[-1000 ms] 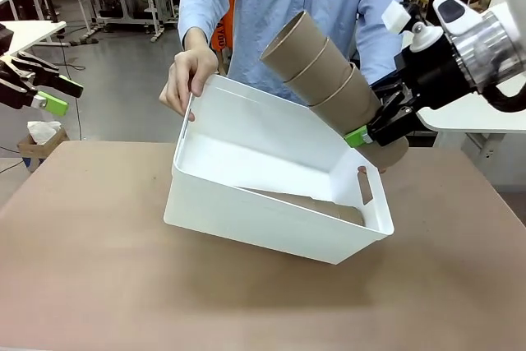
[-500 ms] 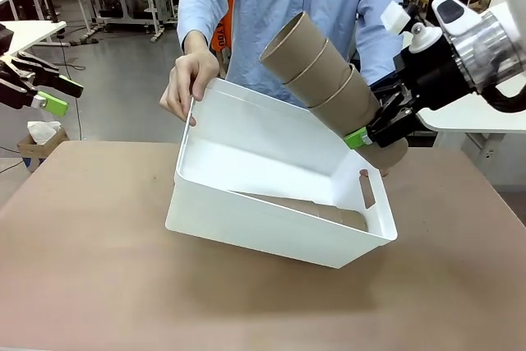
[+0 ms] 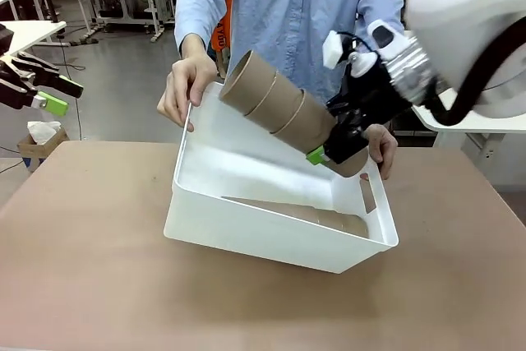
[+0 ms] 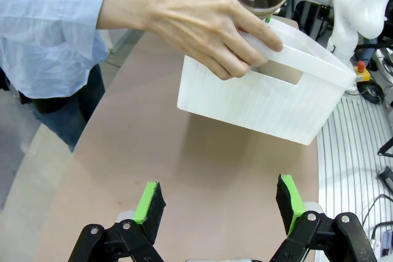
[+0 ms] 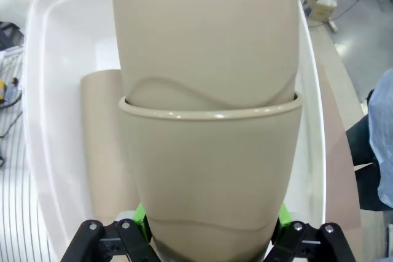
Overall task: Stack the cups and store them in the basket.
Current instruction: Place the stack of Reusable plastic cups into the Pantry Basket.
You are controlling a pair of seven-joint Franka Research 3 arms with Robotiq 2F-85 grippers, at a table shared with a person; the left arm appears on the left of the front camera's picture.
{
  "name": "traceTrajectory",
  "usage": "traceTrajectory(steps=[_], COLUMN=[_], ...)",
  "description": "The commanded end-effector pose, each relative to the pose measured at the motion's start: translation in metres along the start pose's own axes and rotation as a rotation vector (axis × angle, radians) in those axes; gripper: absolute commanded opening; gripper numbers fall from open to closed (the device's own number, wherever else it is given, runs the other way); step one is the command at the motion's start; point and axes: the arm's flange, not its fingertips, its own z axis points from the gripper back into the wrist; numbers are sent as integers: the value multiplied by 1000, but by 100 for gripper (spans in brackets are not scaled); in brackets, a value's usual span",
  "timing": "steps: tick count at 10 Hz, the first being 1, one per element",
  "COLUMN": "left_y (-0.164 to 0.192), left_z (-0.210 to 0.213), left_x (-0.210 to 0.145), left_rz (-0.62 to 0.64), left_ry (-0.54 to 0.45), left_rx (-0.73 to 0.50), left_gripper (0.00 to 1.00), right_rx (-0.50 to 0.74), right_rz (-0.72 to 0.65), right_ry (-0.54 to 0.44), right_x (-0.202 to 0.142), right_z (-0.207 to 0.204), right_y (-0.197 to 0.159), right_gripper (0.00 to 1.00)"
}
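Nearly done: right gripper [image 3: 339, 154] clamps a nested stack of tan cardboard cups [image 3: 275, 104] mid-frame over the tilted white plastic basket [image 3: 271, 236], more cups [image 3: 304, 213] already inside. Left gripper [image 4: 218, 204] gapes empty, far left of frame.

tan-brown cups [image 3: 275, 104], a plain white basket [image 3: 271, 232] and a light blue shirt [image 3: 288, 6] are seen.

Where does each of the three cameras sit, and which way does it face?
Front: between the arms, facing the person tilting the white plastic basket; right gripper clamps stacked tan cardboard cups.
Left wrist: behind the open left gripper, looking over the table at a hand on the basket's rim.
Right wrist: along its fingers, down the stack into the basket.
All share basket and cups.
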Motion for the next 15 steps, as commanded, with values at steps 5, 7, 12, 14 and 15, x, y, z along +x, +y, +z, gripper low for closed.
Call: traceTrajectory(steps=[5,7,12,14,15], left_y=[0,0,0,0,0], left_z=[1,1,1,1,1], left_x=[1,1,1,1,1], left_rz=[6,6,6,6,6], left_ry=[-2,-2,-2,-2,-2], left_rx=[-2,-2,-2,-2,-2], left_gripper=[96,96,96,96,96], right_rx=[-89,-65,-57,-42,-43], right_rz=[-16,-26,-18,-4,-5], right_ry=[99,123,146,155,165], right_x=[7,2,-4,-5,-6], right_z=[-50,-66,-96,-103,-104], right_y=[-2,-4,-10,-9,-12], right_gripper=[84,84,84,84,100])
